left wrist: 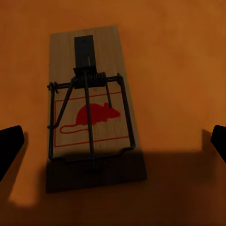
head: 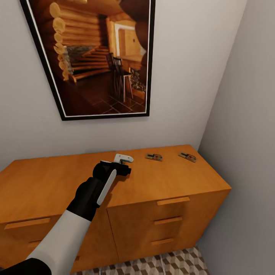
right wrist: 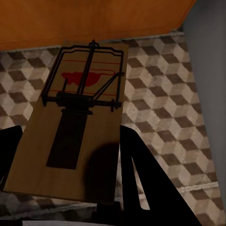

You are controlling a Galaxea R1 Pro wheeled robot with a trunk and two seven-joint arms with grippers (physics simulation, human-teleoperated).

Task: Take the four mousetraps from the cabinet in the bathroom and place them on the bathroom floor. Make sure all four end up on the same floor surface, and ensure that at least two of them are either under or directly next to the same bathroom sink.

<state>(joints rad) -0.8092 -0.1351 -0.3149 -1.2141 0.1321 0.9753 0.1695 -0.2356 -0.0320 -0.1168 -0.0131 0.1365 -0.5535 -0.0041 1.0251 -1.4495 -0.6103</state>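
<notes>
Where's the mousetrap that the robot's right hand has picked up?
In the right wrist view the mousetrap sits between the right gripper fingers, held above the bathroom floor near the cabinet front.

Two mousetraps (head: pixel 154 157) (head: pixel 187 157) on cabinet (head: pixel 46 183) top, right rear; picture (head: pixel 91 57) on wall behind.

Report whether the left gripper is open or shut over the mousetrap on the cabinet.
Open. In the left wrist view its dark fingertips stand wide apart on either side of the mousetrap, which lies flat on the cabinet.

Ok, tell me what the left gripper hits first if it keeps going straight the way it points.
Most likely the mousetrap lying flat on the cabinet top: it sits between the open left gripper fingers, straight ahead in the left wrist view. How far off it is stays unclear.
</notes>
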